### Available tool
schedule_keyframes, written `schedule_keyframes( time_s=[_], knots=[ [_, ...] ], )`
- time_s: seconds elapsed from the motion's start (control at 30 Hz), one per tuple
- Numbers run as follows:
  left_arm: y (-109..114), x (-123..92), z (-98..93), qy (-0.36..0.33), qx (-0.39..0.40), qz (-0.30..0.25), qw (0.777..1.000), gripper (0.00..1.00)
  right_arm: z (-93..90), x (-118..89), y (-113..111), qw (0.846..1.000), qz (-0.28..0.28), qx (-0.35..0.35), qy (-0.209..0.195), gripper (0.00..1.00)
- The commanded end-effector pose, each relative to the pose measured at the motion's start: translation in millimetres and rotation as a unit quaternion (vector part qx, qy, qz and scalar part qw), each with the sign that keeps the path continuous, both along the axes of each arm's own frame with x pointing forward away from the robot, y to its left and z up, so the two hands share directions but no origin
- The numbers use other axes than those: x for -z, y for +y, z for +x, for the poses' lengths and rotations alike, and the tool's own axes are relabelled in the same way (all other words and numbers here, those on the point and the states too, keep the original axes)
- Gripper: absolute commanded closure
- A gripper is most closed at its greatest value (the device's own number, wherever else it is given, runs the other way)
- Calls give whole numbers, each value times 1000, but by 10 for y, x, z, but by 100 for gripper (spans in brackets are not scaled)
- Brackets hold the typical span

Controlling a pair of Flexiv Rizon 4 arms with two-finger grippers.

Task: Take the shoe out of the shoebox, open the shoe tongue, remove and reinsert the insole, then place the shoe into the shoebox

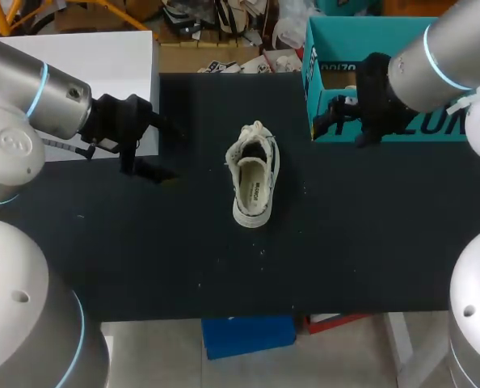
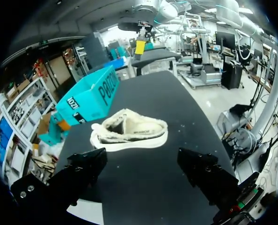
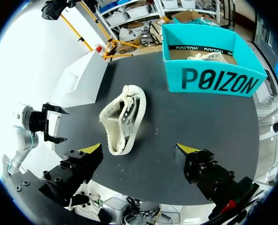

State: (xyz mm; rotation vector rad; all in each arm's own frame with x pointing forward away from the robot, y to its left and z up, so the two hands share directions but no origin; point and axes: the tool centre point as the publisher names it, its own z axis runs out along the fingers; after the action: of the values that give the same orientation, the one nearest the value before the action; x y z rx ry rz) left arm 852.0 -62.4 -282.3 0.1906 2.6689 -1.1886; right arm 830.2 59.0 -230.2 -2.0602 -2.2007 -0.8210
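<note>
While the head view looks straight down on the shoe (image 1: 252, 174), which sits alone near the middle of the black table (image 1: 369, 242) with its opening up and its heel toward the robot, the wrist views take it from either side. From the left wrist, the shoe shows its long side and fleecy collar. The left gripper (image 2: 143, 171) hangs short of it, fingers spread wide with nothing between them; their yellow tips do not show there. The teal shoebox (image 2: 85, 101) stands beyond the shoe, and the right gripper (image 2: 140, 44) hangs farther off with one yellow tip showing. From the right wrist, that gripper's fingers are likewise held wide apart and bare, yellow tips plain, with the shoe ahead of them and the shoebox beyond it, apart from the shoe. This view looks down into the shoebox, where a second pale shoe (image 3: 204, 56) lies against the near wall.
</note>
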Motion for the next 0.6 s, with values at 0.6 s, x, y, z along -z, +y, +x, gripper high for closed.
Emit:
schedule_keyframes(
  time_s=[0.6],
  knots=[
    [3, -7, -7, 0, 0, 2, 1000, 0, 615, 379, 350, 985, -156, 38, 61, 0]
  ],
)
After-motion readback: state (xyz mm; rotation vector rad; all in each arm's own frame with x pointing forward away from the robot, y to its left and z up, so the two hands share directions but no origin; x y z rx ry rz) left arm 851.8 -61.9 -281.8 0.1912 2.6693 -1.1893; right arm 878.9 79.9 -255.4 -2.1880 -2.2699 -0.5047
